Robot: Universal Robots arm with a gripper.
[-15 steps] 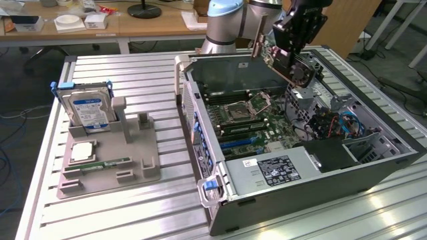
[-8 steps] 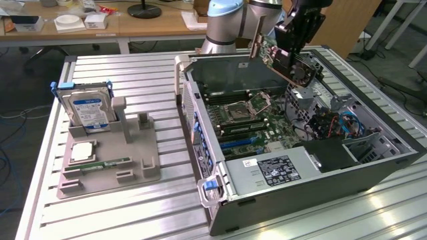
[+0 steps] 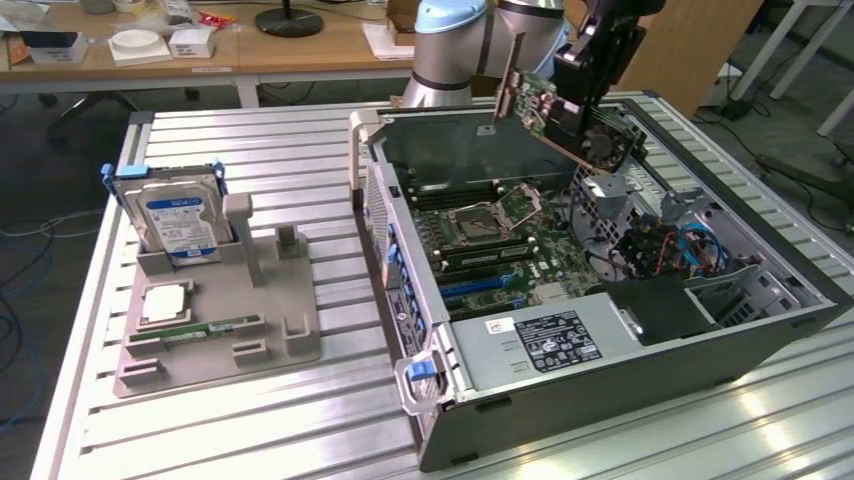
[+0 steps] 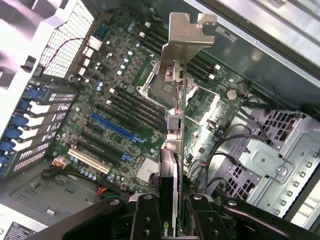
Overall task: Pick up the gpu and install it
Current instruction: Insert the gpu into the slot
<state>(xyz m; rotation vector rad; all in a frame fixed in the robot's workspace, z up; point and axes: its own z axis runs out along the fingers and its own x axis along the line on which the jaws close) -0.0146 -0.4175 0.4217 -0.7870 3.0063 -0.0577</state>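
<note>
1. My black two-fingered gripper [image 3: 583, 65] [image 4: 172, 219] is clamped on the gpu [image 3: 563, 118] [image 4: 181, 55], a thin green circuit-board card with a black cooler shroud and a silver metal end bracket. The jaws are narrow, pressed against the card's two faces.
2. I hold the card on edge, tilted, in the air above the open dark grey computer case [image 3: 694, 350], over its far end.
3. In the wrist view, the silver bracket points away from my fingers [image 4: 146, 217], and the green motherboard [image 3: 534, 250] [image 4: 125, 75] with its long blue expansion slot [image 4: 117, 127] lies below, well apart from the card.
4. On the exterior view's left, a grey moulded holder [image 3: 267, 300] on the slatted aluminium table [image 3: 267, 150] carries an upright blue-labelled silver hard drive [image 3: 180, 225] and a small narrow green RAM stick [image 3: 214, 327].
</note>
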